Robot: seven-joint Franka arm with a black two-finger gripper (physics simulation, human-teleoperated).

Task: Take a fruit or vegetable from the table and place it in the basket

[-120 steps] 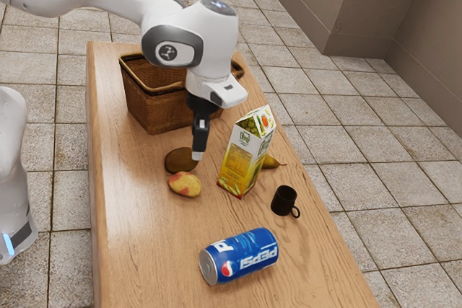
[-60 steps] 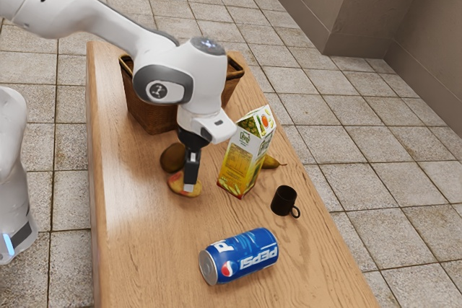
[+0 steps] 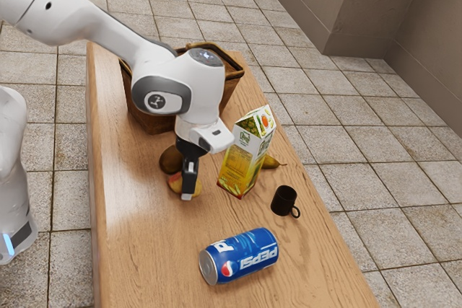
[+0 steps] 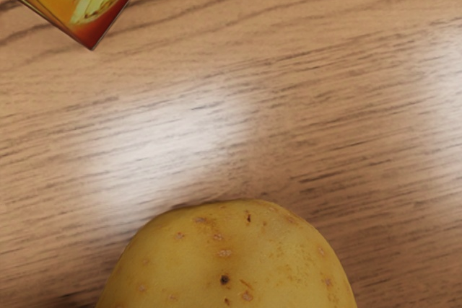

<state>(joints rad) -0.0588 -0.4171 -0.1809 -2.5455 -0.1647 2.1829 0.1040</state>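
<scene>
While our claw (image 3: pixel 188 195) is down at the potato (image 3: pixel 175 187) on the worktop (image 3: pixel 144 250), its grip hidden so that we cannot tell whether it is clenched or released, a brown fruit (image 3: pixel 171 160) lies close by on the basket side, partly in our way, and an upright carton (image 3: pixel 242 164) stands near, partly hiding a pear (image 3: pixel 271 162). Farther out are our black mug (image 3: pixel 284 200), the basket (image 3: pixel 149 122) and a tipped blue can (image 3: pixel 249 254). We read PEPSI upside down on the can; the carton's small lettering escapes us.
</scene>
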